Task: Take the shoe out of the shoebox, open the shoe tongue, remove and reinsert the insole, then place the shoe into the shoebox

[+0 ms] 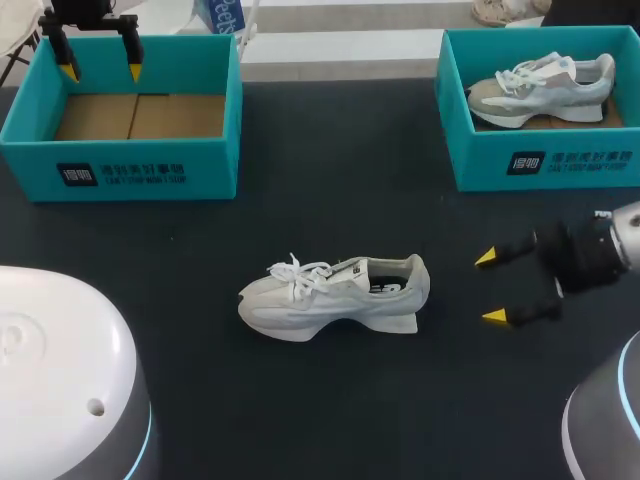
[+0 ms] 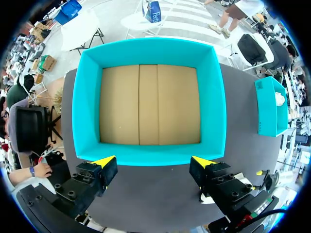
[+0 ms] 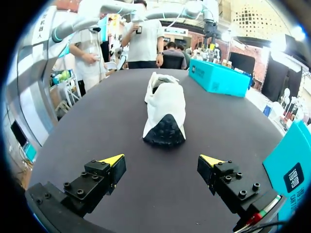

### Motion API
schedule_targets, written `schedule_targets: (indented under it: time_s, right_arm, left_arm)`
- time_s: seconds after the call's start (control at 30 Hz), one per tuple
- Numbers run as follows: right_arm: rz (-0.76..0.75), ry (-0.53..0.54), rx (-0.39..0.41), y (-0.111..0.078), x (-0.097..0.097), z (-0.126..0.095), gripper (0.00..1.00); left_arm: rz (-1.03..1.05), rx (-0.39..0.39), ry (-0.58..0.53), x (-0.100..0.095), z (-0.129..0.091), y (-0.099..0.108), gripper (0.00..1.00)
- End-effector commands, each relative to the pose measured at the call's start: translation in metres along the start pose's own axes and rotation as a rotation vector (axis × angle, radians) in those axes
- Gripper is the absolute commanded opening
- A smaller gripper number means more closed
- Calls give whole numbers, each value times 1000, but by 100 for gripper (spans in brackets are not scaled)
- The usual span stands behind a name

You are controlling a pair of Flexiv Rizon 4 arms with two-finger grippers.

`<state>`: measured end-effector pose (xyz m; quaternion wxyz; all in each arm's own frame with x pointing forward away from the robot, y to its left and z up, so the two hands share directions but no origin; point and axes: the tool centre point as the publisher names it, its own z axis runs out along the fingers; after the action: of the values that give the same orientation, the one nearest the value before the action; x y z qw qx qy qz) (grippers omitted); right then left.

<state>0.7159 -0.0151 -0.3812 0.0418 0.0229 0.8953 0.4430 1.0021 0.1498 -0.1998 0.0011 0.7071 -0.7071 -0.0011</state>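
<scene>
A white shoe [image 1: 335, 295] stands on its sole in the middle of the black table, toe to the left, heel to the right. My right gripper [image 1: 494, 287] stands open just right of the heel, apart from it; in the right wrist view the shoe [image 3: 165, 109] lies heel-first ahead of the open gripper [image 3: 163, 160]. My left gripper [image 1: 100, 70] hangs open over the empty teal shoebox [image 1: 120, 160] at the back left. The left wrist view looks down into that shoebox [image 2: 148, 156], ahead of the open gripper [image 2: 153, 161], and shows its bare cardboard floor.
A second teal shoebox [image 1: 545, 165] at the back right holds another grey-white shoe [image 1: 540, 88]. It also shows beside the right gripper as a teal box [image 3: 289, 165]. White robot bases sit at the front left [image 1: 60, 380] and front right [image 1: 605, 420].
</scene>
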Motion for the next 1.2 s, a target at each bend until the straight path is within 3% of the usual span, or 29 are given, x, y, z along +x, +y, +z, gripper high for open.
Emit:
schedule_targets:
  time_s: [0.03, 0.07, 0.13, 0.97, 1.2]
  right_arm:
    - [8, -22, 4, -3, -1, 8, 100]
    - [22, -40, -20, -4, -2, 8, 100]
    - [31, -50, 6, -6, -3, 8, 100]
    - [31, -50, 6, -6, -3, 8, 100]
    - [40, -49, -10, 1, -10, 40, 100]
  left_arm:
    - [0, 1, 0, 0, 0, 1, 100]
    - [0, 1, 0, 0, 0, 1, 100]
    - [0, 1, 0, 0, 0, 1, 100]
    - [0, 1, 0, 0, 0, 1, 100]
    - [0, 1, 0, 0, 0, 1, 100]
